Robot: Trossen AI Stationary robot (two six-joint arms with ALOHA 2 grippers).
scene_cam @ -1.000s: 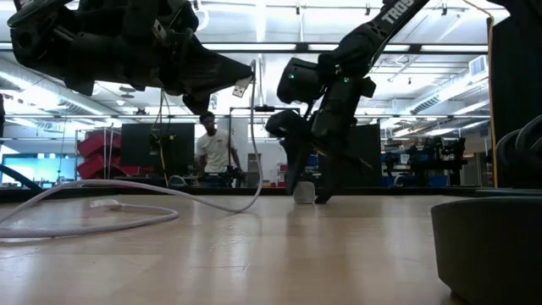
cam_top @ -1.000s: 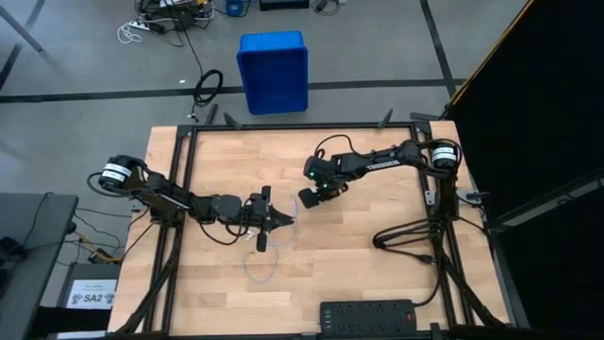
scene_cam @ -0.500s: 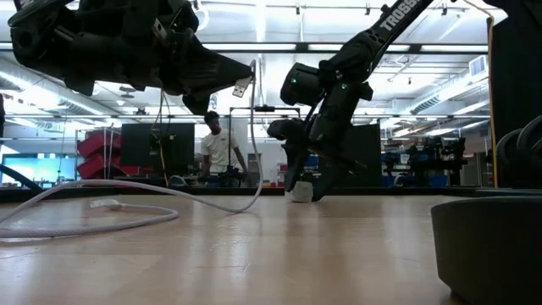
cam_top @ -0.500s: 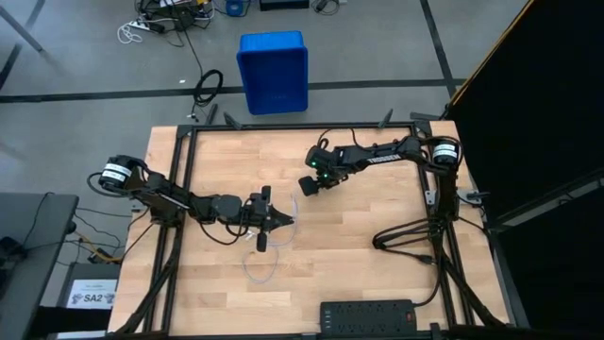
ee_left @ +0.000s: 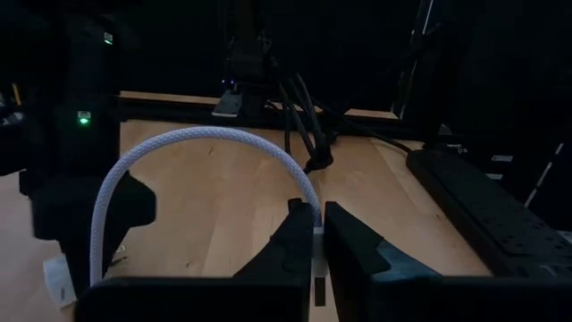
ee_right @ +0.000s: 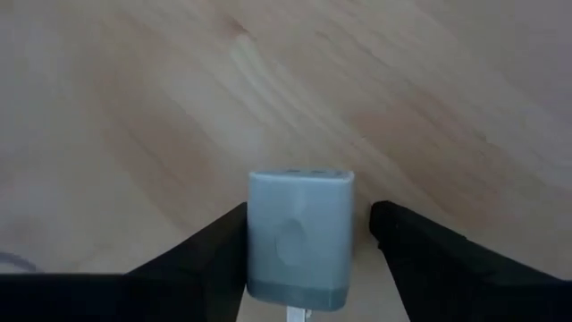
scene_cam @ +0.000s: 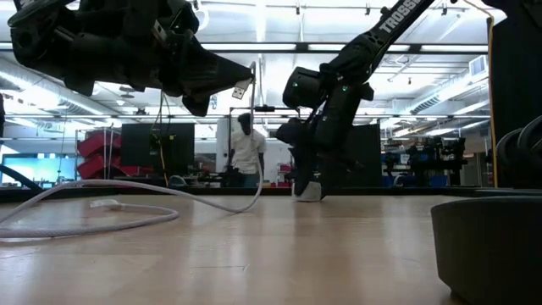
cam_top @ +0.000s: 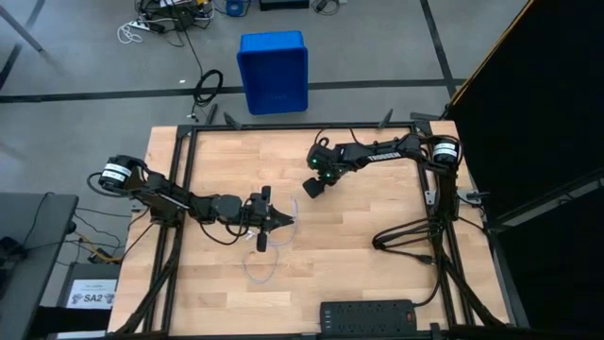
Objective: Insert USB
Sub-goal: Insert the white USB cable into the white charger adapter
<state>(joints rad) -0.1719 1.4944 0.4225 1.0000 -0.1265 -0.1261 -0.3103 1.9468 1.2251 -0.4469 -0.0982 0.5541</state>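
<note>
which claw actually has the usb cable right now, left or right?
The left claw, shut on the USB cable near its plug. The right claw instead straddles the white adapter, one finger visibly clear of it.

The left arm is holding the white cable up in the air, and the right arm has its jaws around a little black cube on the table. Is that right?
Not quite: the cube is white, not black, as the right wrist view shows. The rest holds: the left gripper holds the cable up, and the right gripper has its jaws around the cube on the table.

A lab: framed wooden table, concrete floor, monitors, racks behind.
</note>
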